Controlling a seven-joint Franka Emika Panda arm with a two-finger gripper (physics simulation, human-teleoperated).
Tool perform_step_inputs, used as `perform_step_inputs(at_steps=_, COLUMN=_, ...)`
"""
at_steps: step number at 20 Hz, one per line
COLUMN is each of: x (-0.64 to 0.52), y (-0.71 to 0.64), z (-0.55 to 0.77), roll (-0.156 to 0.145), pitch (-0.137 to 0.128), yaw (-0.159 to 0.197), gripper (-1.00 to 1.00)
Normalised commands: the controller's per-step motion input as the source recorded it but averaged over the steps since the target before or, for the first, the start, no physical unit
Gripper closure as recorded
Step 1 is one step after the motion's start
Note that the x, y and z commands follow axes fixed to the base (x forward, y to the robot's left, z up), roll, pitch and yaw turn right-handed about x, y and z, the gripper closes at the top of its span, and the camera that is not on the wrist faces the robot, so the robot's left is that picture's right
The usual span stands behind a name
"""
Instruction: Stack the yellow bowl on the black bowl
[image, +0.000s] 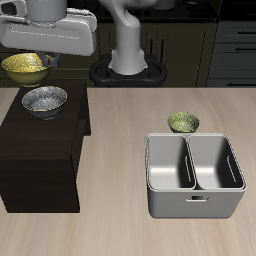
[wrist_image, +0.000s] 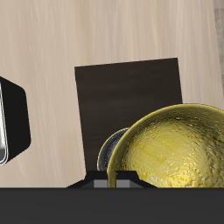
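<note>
The yellow bowl (image: 27, 66) hangs under my gripper (image: 33, 55), which is shut on its rim and holds it in the air. It is above and a little behind the black bowl (image: 44, 100). The black bowl, with a silvery speckled inside, stands on a dark low stand (image: 40, 150). In the wrist view the yellow bowl (wrist_image: 175, 149) fills much of the frame and hides most of the black bowl (wrist_image: 107, 156). My fingertips show at the bottom of the wrist view, one on each side of the yellow bowl's rim.
A small green-tinted bowl (image: 183, 122) sits on the table behind a grey two-compartment caddy (image: 193, 185). The caddy's edge shows in the wrist view (wrist_image: 10, 122). The robot's base (image: 128, 65) stands at the table's back.
</note>
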Motion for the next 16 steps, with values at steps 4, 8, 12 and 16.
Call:
perform_step_inputs(at_steps=4, x=-0.04, y=-0.07, z=-0.21, roll=-0.015, pitch=0.03, yaw=-0.019, gripper=1.0)
perform_step_inputs(at_steps=8, x=-0.1, y=-0.07, z=-0.21, roll=-0.017, pitch=0.01, yaw=0.003, gripper=1.0)
perform_step_inputs(at_steps=12, x=-0.22, y=0.02, z=-0.18, roll=0.004, pitch=0.008, yaw=-0.002, gripper=1.0)
perform_step_inputs(at_steps=16, x=-0.15, y=0.12, z=-0.14, roll=0.014, pitch=-0.016, yaw=0.023, gripper=1.0)
